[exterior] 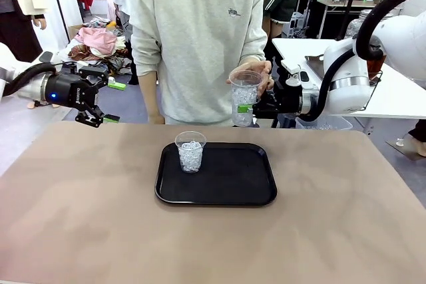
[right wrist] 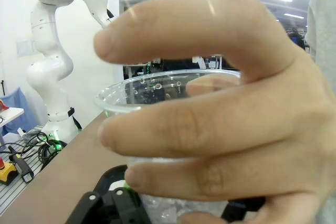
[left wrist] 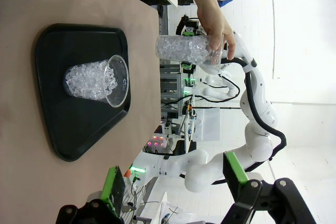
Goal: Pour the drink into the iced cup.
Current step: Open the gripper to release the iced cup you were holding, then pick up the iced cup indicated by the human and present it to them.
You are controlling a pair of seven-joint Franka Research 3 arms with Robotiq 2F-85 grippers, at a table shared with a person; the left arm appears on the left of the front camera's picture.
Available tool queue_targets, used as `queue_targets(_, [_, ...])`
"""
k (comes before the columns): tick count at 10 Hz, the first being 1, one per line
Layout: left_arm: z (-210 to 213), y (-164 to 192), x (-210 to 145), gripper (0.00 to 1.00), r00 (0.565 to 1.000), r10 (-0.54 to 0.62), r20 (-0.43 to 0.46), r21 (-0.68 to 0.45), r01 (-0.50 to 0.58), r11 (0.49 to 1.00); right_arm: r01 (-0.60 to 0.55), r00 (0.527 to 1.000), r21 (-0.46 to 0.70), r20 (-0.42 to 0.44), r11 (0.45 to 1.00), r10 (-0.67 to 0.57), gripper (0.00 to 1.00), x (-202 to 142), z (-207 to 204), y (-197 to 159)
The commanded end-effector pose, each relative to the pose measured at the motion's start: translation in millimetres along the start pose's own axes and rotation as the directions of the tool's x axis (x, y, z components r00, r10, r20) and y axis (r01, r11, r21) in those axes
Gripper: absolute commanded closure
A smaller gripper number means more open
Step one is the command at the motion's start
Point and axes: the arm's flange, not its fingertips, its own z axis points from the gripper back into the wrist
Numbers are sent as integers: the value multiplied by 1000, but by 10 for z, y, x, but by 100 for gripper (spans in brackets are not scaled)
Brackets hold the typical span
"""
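An iced cup (exterior: 190, 152) of clear plastic stands upright on the left part of a black tray (exterior: 233, 177); it also shows in the left wrist view (left wrist: 97, 81). Beyond the table's far edge, a person's hand (exterior: 263, 71) grips a second clear cup with ice (exterior: 245, 94). My right gripper (exterior: 245, 110) has its fingers at that cup's lower part. In the right wrist view the hand (right wrist: 220, 129) wraps the cup (right wrist: 157, 95), hiding whether the pads touch it. My left gripper (exterior: 93, 119) hangs open over the far left edge. The drink is mostly hidden behind my right arm.
The brown table (exterior: 100, 231) stretches bare around the tray. The person stands close against the far edge, behind the tray. A white side table (exterior: 399, 94) sits behind my right arm. The tray (left wrist: 73, 129) lies near the table's far edge in the left wrist view.
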Motion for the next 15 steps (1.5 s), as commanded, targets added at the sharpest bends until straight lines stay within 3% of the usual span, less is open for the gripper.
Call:
queue_targets(1, [5,-5,-14,0,1000,0,1,-2,0,1000,33,999,-6,-22,999,-33,0,14,138,54])
queue_targets(5, [5,-5,-14,0,1000,0,1,-2,0,1000,55,998,-57,-22,997,-56,0,-41,520,238])
queue_targets(8, [5,-5,-14,0,1000,0,1,-2,0,1000,57,998,-69,-23,996,-58,0,-62,841,615])
queue_targets(11, [5,-5,-14,0,1000,0,1,-2,0,1000,6,999,-75,-48,997,-10,0,-106,1116,999])
queue_targets(15, [5,-5,-14,0,1000,0,1,-2,0,1000,-25,1000,-116,-21,993,23,0,-178,1246,1222])
